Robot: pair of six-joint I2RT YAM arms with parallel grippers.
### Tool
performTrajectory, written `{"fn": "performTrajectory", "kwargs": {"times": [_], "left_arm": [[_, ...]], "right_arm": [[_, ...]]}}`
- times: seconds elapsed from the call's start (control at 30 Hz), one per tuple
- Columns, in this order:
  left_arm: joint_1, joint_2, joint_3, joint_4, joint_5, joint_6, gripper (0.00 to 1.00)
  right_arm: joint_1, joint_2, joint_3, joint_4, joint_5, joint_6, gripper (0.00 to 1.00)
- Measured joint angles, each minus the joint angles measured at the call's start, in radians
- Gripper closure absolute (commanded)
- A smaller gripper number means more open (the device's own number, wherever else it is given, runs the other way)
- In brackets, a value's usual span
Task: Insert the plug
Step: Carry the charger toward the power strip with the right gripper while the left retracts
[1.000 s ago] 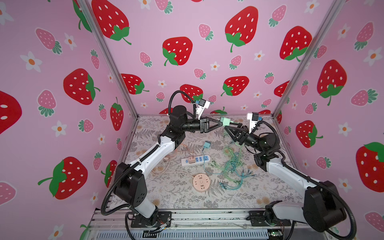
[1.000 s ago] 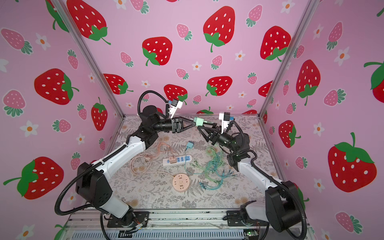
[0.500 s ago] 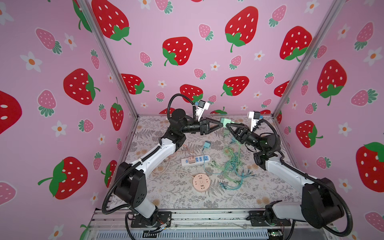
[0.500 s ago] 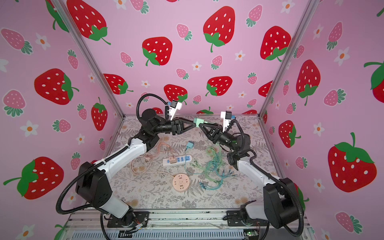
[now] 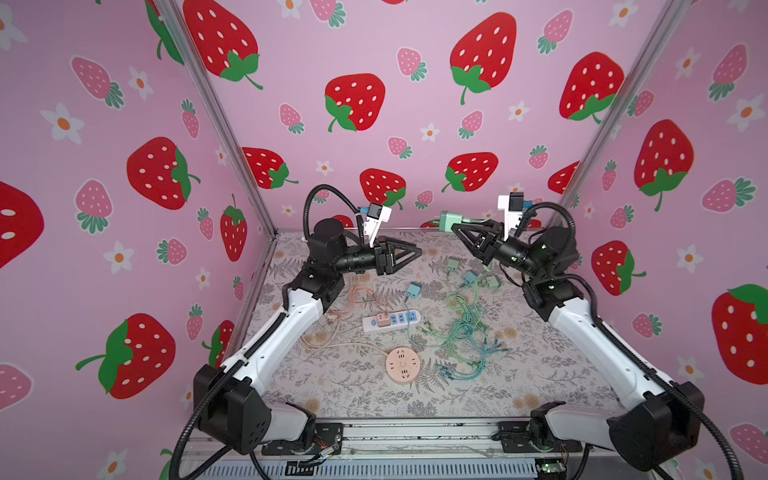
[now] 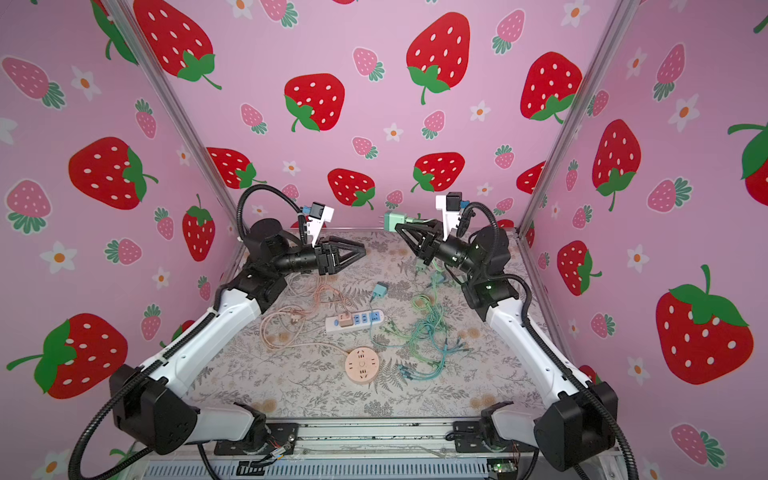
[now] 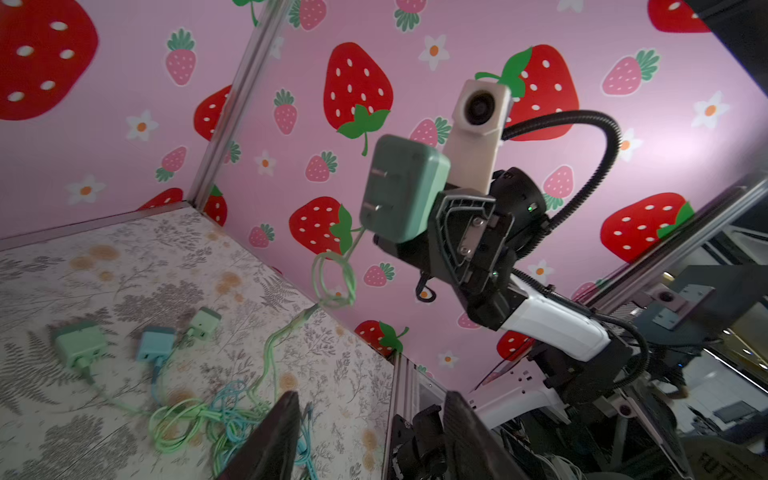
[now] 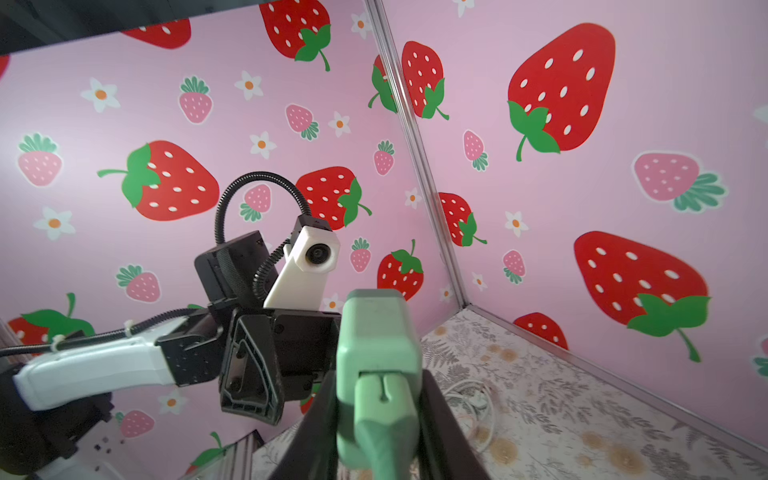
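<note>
Green plug (image 5: 448,220) pinched in right gripper (image 5: 456,228), mid-air centre frame, left gripper (image 5: 417,251) parted, power strip (image 5: 390,321) lower centre.

left arm (image 5: 291,320): drawing back outward, elbow raised, wrist levelling
left claw (image 5: 417,252): hovering, fingers parted
right claw (image 5: 457,227): clamping green plug (image 5: 447,220) aloft

this was a staged robot test cell in a lab, not a home: strawberry-print panels (image 5: 374,62) closed three sides inside aluminium framing (image 5: 220,120), a floral sheet covered the counter (image 5: 353,395), robot arms (image 5: 286,328) were bolted to a metal rail (image 5: 415,434) along its near edge, and equipment clutter (image 7: 727,395) showed beyond the open side.
</note>
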Motion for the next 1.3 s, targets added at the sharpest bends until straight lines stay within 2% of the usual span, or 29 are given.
{"fn": "performTrajectory", "kwargs": {"times": [0.1,0.23,0.5,0.67,0.8,1.0,1.07,1.17,1.3], "left_arm": [[0.05,-0.071,-0.024,-0.133,-0.053,0.068,0.4],[0.092,-0.121,-0.037,-0.329,-0.179,0.135,0.4],[0.125,-0.135,-0.128,-0.548,-0.409,0.174,0.4],[0.128,-0.149,-0.162,-0.611,-0.488,0.18,0.39],[0.13,-0.183,-0.187,-0.64,-0.528,0.183,0.39],[0.134,-0.241,-0.251,-0.659,-0.562,0.179,0.39],[0.135,-0.254,-0.269,-0.669,-0.57,0.172,0.39],[0.137,-0.267,-0.291,-0.665,-0.578,0.16,0.39],[0.138,-0.269,-0.339,-0.651,-0.599,0.131,0.4]], "right_arm": [[-0.004,0.004,0.104,-0.13,0.025,-0.095,0.9],[-0.007,0.044,0.232,-0.25,0.045,-0.177,0.9],[0.0,0.241,0.357,-0.289,0.028,-0.178,0.9],[0.03,0.443,0.478,-0.302,0.026,-0.169,0.91],[0.063,0.635,0.689,-0.344,0.026,-0.169,0.91],[0.093,0.951,1.178,-0.441,0.032,-0.163,0.93],[0.097,1.015,1.275,-0.444,0.031,-0.143,0.94],[0.106,1.04,1.289,-0.443,0.027,-0.114,0.94],[0.127,1.012,1.146,-0.437,0.055,-0.103,0.95]]}}
